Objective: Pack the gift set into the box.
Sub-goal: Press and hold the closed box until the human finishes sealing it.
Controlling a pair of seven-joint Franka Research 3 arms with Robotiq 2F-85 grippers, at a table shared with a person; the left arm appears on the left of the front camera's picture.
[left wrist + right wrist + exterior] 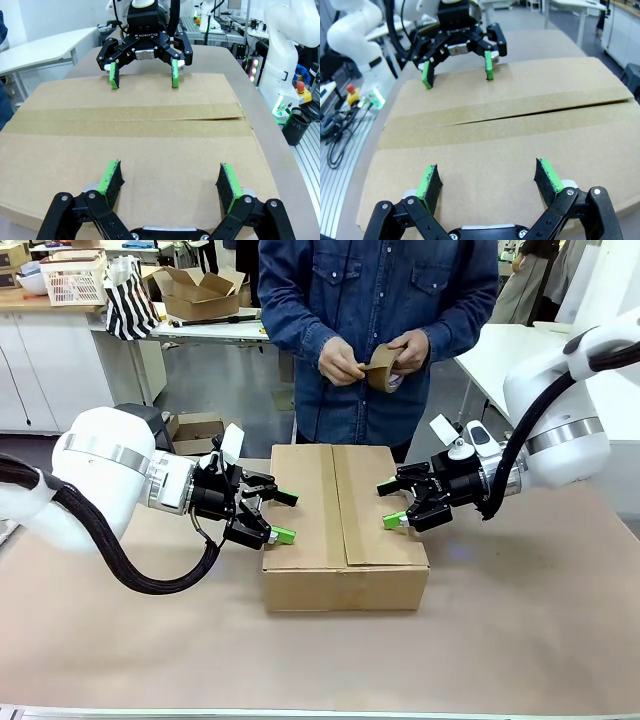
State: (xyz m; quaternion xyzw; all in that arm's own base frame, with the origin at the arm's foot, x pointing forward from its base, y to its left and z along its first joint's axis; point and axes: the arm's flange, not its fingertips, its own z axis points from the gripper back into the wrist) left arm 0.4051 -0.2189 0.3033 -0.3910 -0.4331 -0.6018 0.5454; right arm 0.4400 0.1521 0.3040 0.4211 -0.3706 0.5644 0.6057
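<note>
Front view: we see the large brown corrugated cardboard box (345, 525) sitting mid-surface with its top flaps folded shut, the left claw (279, 516) and right claw (389, 504) both spread wide and empty at its two sides, while the person's hands (372, 362) work a roll of brown tape (380, 370) behind it. Left wrist view, then right wrist view: each claw's green pads (111, 179) hover over its own flap, so we judge the step is pressing both flaps down evenly, keeping clear of the centre seam (520, 114) so tape can run along it. The box's long axis and seam run from our side toward the person.
</note>
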